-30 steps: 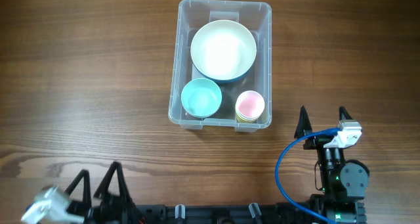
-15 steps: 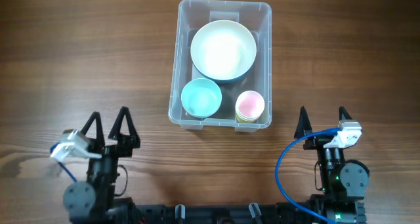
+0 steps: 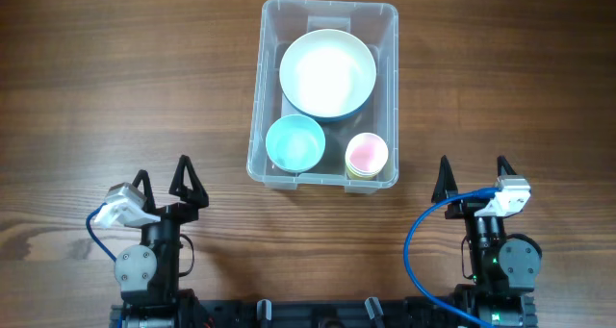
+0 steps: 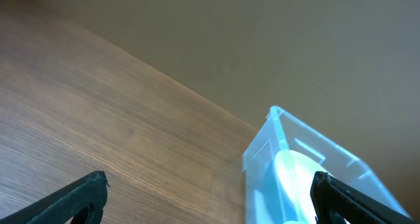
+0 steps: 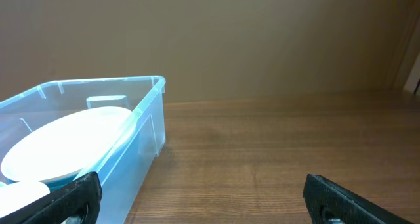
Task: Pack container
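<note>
well, got clear container (image 3: 258, 126) mid worktop (image 3: 115, 78), w/ white bowl (image 3: 327, 73), blue bowl (image 3: 295, 142) & pink cup (image 3: 367, 155) inside. got left fingers (image 3: 179, 179) & right fingers (image 3: 446, 182) spread wide apart, gripping nothing.

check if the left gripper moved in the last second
Yes. In the overhead view, the left gripper has come up from the bottom of the frame toward the container, which stayed put.

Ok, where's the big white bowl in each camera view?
Overhead: white bowl top centre, in the far half of the container.
Left wrist: white bowl bottom right, only partly in view.
Right wrist: white bowl lower left.
Shared landmark: the clear container around it.
</note>
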